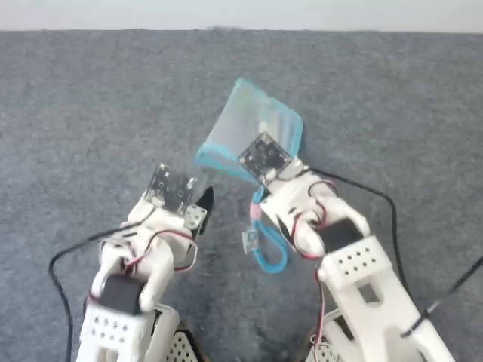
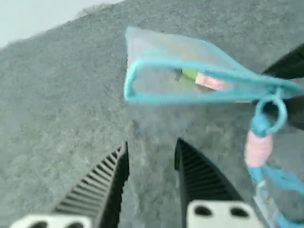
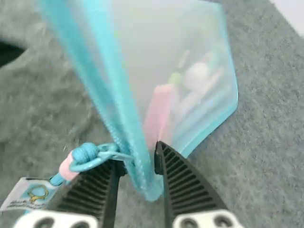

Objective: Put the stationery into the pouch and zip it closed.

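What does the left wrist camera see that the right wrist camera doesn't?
Left wrist view adds: the left gripper, open above the grey mat, and the pouch mouth, seemingly open. Right wrist view adds: the right gripper clamped on the pouch's zip edge. Both: the pouch, stationery inside it, and the blue cord with its pink bead.

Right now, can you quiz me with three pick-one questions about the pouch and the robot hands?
1. Where is the stationery? A in the pouch; B in a box; C on the floor.
2. What colour is the pouch's edge? A red; B yellow; C blue.
3. The left gripper is: A shut on a pen; B open; C shut on the pouch.
Answers: 1 A, it shows through the pouch's clear side. 2 C, blue trim runs round it. 3 B, its jaws stand apart with nothing between them.
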Robot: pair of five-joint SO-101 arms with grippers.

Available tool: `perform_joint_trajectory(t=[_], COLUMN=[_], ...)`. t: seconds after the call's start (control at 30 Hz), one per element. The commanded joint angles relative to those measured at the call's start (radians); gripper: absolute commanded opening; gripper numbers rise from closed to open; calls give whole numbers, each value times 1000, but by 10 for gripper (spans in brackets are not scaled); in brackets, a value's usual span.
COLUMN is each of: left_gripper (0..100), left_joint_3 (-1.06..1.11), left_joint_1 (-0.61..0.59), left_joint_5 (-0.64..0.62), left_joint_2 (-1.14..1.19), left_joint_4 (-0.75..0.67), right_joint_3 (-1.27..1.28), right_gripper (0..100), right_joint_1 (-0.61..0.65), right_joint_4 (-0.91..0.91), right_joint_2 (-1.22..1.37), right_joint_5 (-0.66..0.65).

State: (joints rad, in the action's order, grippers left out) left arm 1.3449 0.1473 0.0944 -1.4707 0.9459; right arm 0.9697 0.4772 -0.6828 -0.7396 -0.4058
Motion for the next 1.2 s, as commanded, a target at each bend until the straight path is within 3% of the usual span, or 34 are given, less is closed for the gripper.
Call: perform_joint_trajectory(t=[0.0,0.17,0.33,0.47,0.87,1.17], left_gripper=[156,160,270,282,282,144], left_joint_3=[31,48,48,48,50,96], left_joint_1=[9,12,137,203,163,150], left_joint_5=[52,58,55,55,15,11], left_joint_2=[-262,-295,-175,-23,137,133], left_joint_4=[61,72,38,-15,-167,-247], right_joint_3=[-153,-304,-336,-336,-239,-164], right_gripper=[6,6,6,6,6,6], right_joint_1=[-30,-22,-18,19,101,101], right_joint_4=[-12,-117,-157,-182,-251,-228], right_joint_2=[104,200,203,203,79,62], right_joint_5=[49,120,157,157,150,149])
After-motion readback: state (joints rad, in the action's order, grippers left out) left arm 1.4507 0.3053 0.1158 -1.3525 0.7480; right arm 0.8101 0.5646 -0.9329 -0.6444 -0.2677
